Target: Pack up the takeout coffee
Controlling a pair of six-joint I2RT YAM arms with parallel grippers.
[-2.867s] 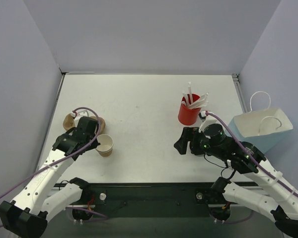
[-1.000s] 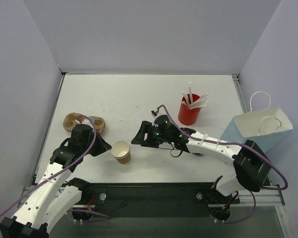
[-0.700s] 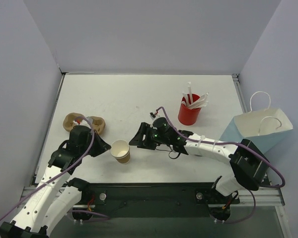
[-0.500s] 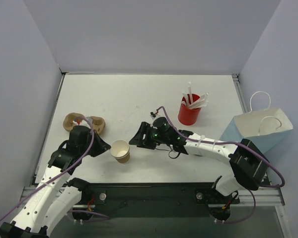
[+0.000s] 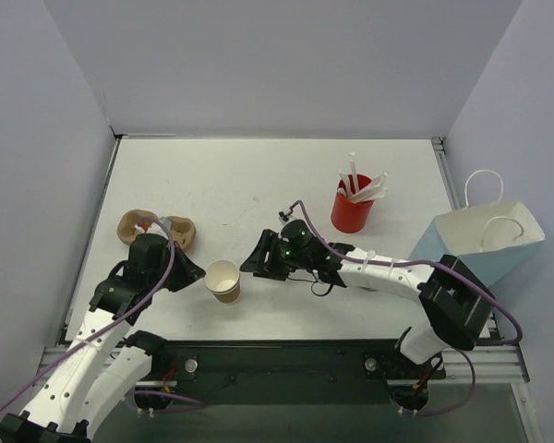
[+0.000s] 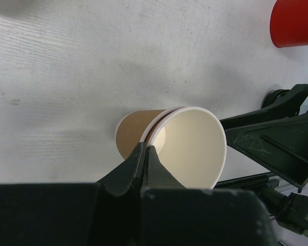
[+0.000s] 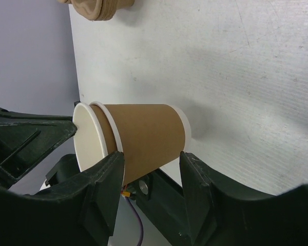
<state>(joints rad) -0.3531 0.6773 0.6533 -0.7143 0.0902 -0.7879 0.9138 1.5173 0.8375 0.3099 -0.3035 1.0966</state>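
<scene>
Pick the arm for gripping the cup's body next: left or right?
Right. The right gripper has its jaws part-open beside the paper cup, so moving in and closing probably suffices; the left gripper is shut on its rim.

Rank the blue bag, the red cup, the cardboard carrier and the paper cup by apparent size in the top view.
1. Blue bag, clearly largest.
2. Red cup and cardboard carrier: look alike, and the left arm hides part of the carrier, so unranked.
3. Paper cup, smallest.
</scene>
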